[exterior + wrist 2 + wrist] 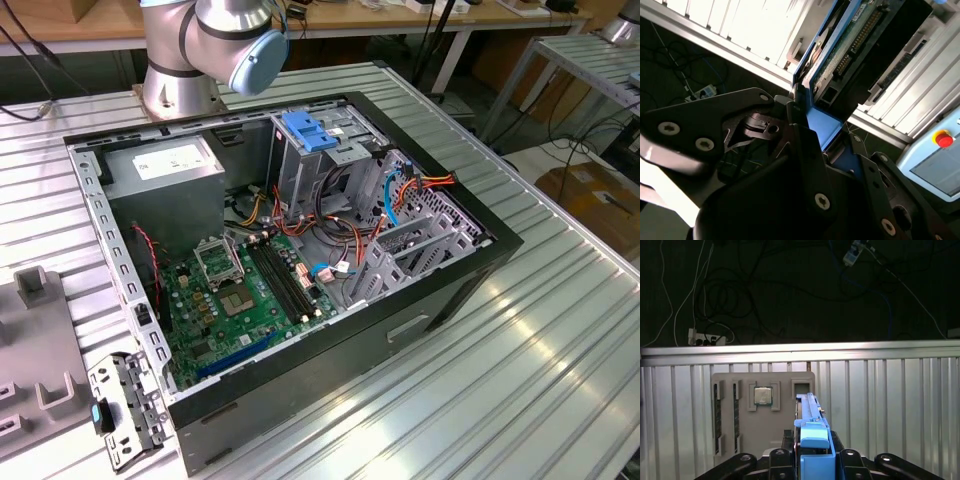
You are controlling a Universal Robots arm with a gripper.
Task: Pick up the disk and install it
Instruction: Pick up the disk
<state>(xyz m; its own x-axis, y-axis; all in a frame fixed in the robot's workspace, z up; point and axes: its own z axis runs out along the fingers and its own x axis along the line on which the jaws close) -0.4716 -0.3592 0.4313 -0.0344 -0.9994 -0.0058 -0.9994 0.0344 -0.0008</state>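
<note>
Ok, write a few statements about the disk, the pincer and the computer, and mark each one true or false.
1. The pincer is shut on the disk. True.
2. The disk sits inside the grey cage. False: the pincer holds it, outside the computer case.
3. The computer case lies open, its motherboard exposed. True.
4. The grey tray is bare. False: a processor chip lies in one of its pockets.
5. A blue latch tops the grey cage. True.
</note>
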